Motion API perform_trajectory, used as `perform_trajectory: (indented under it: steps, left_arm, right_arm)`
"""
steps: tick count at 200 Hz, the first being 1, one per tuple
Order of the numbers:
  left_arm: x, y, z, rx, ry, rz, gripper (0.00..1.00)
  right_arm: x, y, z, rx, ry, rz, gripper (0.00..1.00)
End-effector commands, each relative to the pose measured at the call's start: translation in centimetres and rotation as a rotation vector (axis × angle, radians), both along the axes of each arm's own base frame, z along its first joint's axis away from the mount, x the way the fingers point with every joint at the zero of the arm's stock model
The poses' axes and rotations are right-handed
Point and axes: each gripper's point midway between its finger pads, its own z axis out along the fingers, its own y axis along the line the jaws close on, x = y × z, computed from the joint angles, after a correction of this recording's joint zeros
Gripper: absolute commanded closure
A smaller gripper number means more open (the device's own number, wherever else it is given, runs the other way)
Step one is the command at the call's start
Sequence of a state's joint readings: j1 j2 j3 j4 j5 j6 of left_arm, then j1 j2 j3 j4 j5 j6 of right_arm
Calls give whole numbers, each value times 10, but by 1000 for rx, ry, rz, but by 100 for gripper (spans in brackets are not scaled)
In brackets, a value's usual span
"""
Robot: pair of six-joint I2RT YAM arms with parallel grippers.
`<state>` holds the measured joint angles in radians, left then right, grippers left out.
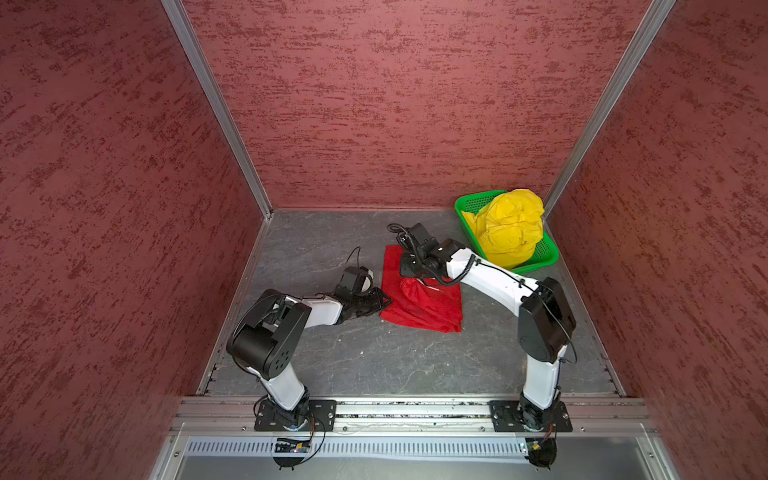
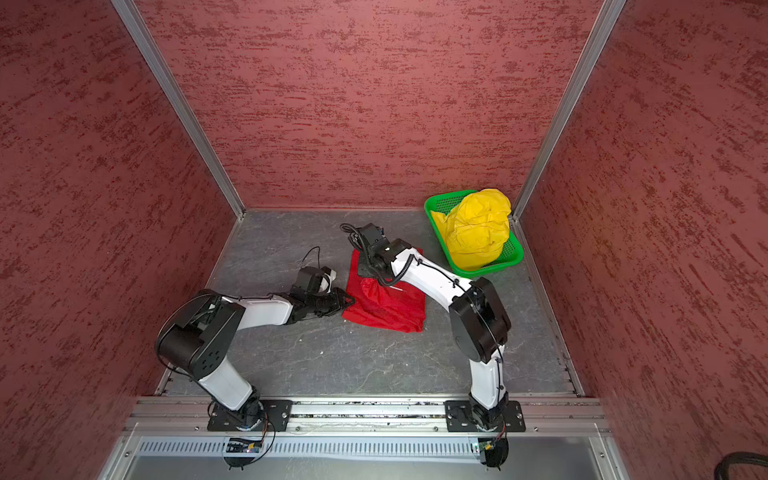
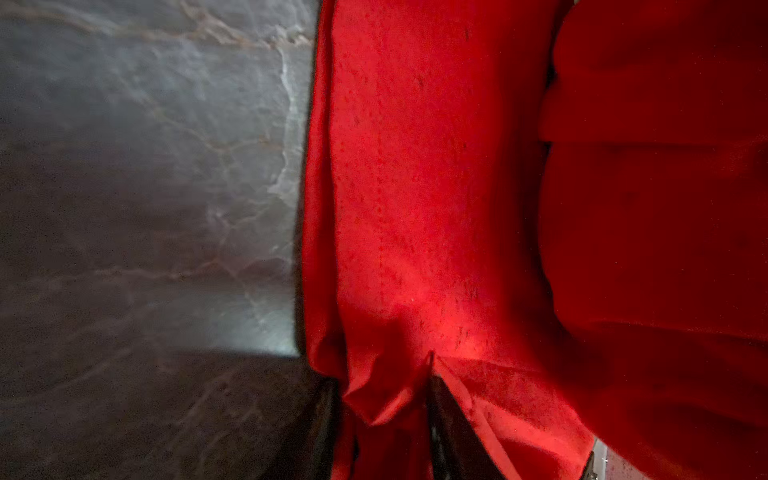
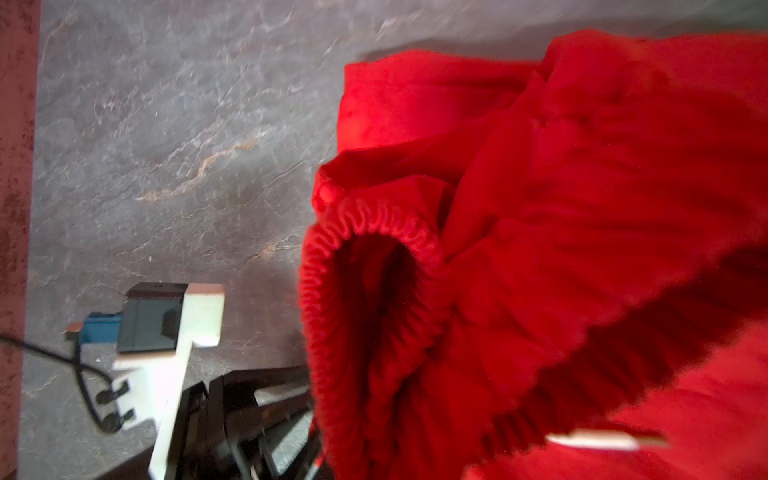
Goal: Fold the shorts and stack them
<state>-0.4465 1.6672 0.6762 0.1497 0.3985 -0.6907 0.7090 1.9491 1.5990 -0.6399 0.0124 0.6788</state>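
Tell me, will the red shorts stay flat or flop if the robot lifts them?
Probably flop: the red shorts bunch and sag where the waistband is raised, so they look soft, not stiff. The thin, creased cloth is likely light. It lies in loose folds, so a push would likely just wrinkle it.

A green perforated plastic basket stands on the dark grey, stone-veined desk, in its far right corner. Red textured walls close the desk in on three sides, joined by aluminium corner posts. An aluminium rail runs along the near edge, with a slotted duct just beyond it. A black cable shows in a top view.
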Motion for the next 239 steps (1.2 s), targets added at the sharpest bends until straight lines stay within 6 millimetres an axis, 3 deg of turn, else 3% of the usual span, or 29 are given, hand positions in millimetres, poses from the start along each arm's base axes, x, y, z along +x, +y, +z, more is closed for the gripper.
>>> perform_trajectory:
  steps: [1,24,48,85,106,119,143,167,194,217,239]
  left_arm:
    - [-8,15,-2,60,40,24,53]
    - [-10,34,17,98,12,59,45]
    - [-14,55,46,149,-48,100,42]
    - [-18,69,94,171,-167,122,42]
    - [-17,58,118,141,-224,85,47]
    - [-15,44,128,126,-253,45,52]
    - [-8,9,133,123,-285,-46,60]
    - [2,-26,116,142,-258,-123,62]
    - [16,-56,83,152,-199,-170,62]
    - [28,-52,40,213,-119,-145,62]
    - [30,-26,2,269,-30,-88,62]
  right_arm:
    - [4,35,-13,142,17,22,82]
    - [7,51,-19,209,28,46,60]
    - [11,51,13,255,-50,46,48]
    - [4,35,85,336,-207,72,40]
    - [-2,6,92,327,-234,52,45]
    - [-4,-19,79,305,-217,17,53]
    - [-15,-66,33,257,-133,-59,63]
    - [-32,-97,-11,221,-65,-121,77]
    - [-50,-110,-50,223,-12,-159,83]
    - [-61,-113,-78,230,33,-176,86]
    - [-76,-111,-101,256,82,-189,87]
